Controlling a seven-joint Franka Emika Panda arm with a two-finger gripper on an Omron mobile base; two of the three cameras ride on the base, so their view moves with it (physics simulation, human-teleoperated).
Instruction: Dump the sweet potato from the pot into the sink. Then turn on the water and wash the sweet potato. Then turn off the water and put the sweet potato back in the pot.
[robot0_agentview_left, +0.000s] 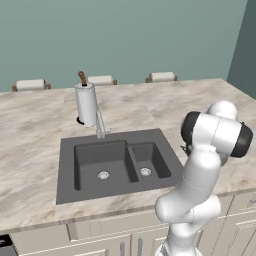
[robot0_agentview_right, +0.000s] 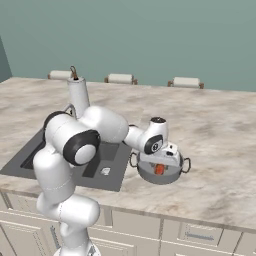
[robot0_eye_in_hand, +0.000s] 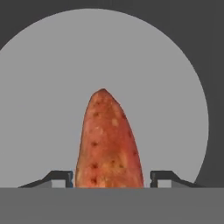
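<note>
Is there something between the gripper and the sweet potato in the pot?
Nothing visible. In the hand view the gripper is down inside the pot, and the sweet potato lies directly between its two fingertips, with a small gap on each side.

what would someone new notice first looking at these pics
Most striking is the orange-brown sweet potato in the hand view, lying on the pot's pale grey floor with a dark finger tip standing on either side of it. In the right base view the white arm bends low over the pot, which sits on the marble counter right of the sink. The dark double-basin sink stands out in the left base view, with a paper-towel roll behind it.
</note>
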